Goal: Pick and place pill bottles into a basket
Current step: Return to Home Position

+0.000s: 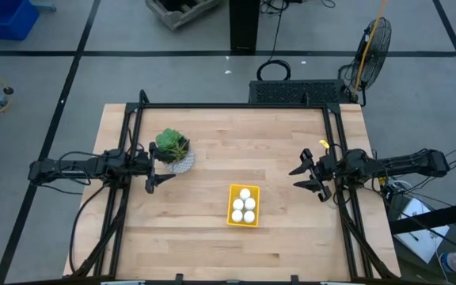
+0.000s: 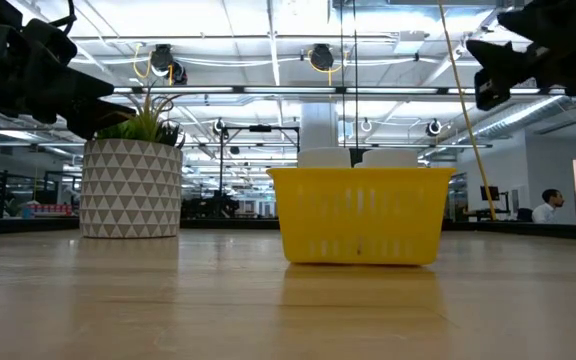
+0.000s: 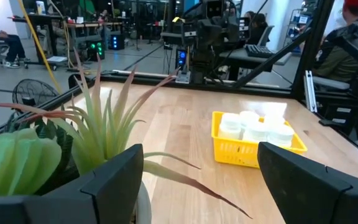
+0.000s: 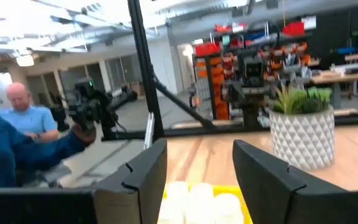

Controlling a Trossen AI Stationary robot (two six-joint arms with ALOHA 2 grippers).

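left hand: fingers wide apart, empty, just beside the white-potted green plant
right hand: spread open, empty, over the right side of the light wooden surface
homing: I'd retract both arms high, keeping the left clear of the leaves
small white capped pill bottles: all five inside the shallow yellow plastic basket, between the hands, well apart from both

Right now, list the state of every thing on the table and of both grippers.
pill bottles: five, standing inside the basket.
basket: upright on the table, holding all five.
potted plant: upright, next to the left gripper.
left gripper: open, empty.
right gripper: open, empty, near the table's right edge.
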